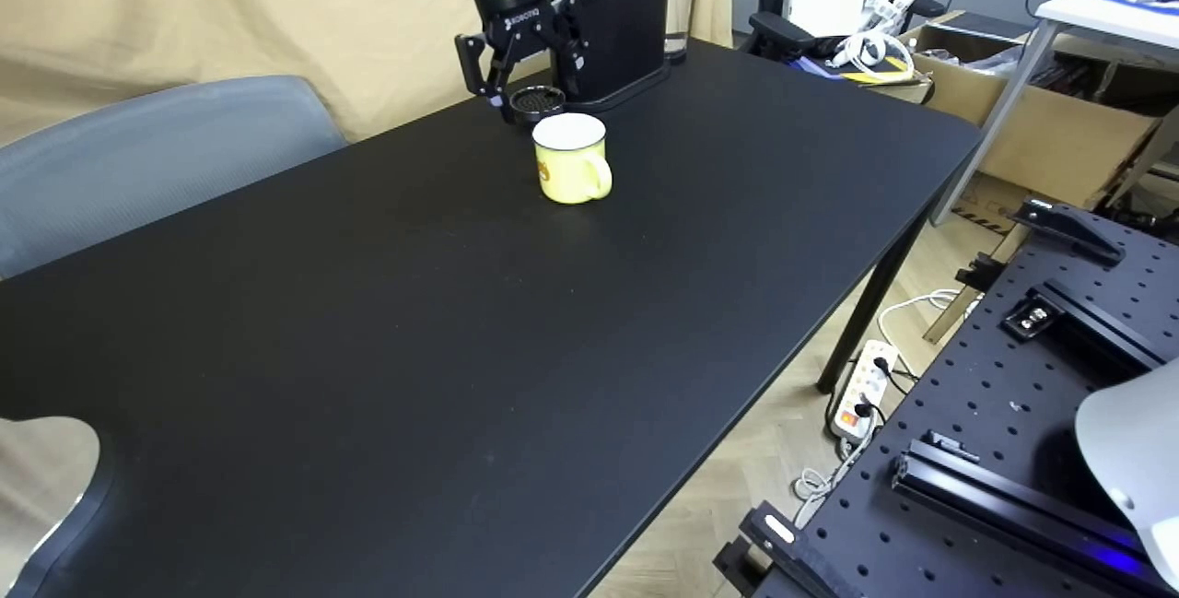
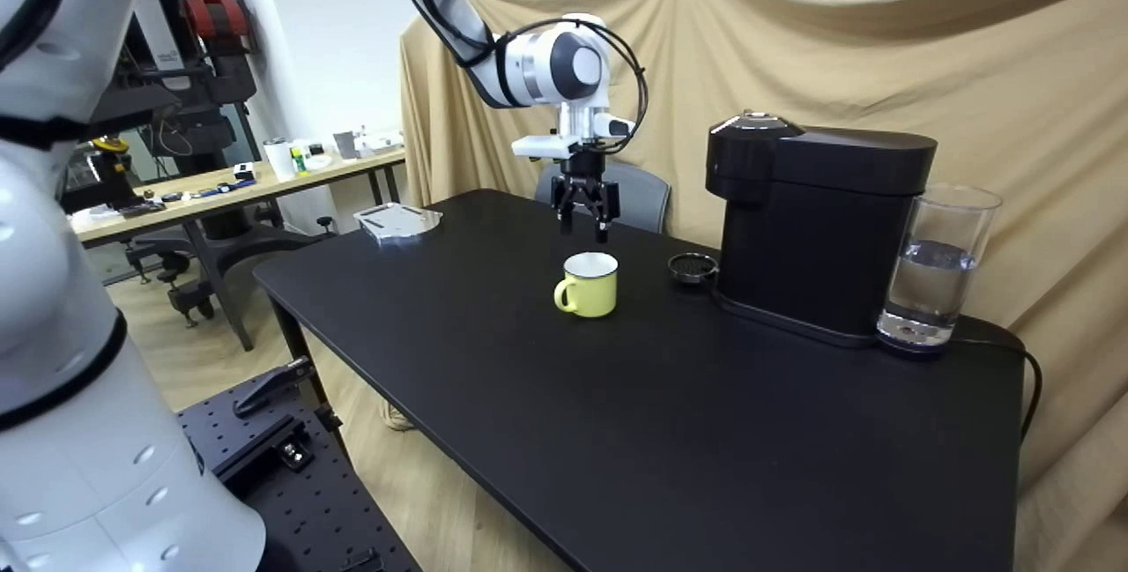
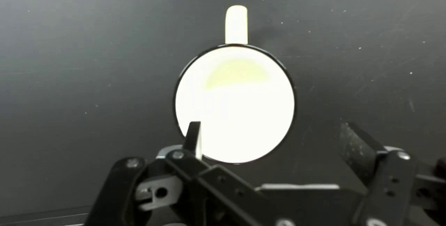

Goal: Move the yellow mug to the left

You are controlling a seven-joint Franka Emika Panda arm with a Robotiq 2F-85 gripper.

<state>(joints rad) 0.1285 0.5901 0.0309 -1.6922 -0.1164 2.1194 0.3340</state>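
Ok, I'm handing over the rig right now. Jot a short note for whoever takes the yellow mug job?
Gripper: open, holding nothing, hanging above the black table. In the wrist view it is off-centre: one finger overlaps the rim of the yellow mug, the other stands clear to the right.
Mug: upright on the table, handle pointing up in the wrist view.
Done: nothing confirmed. The mug is not gripped, and no leftward move can be read from these pictures.
Left: probably centre the fingers over the mug, lower, grip, carry it left, release.
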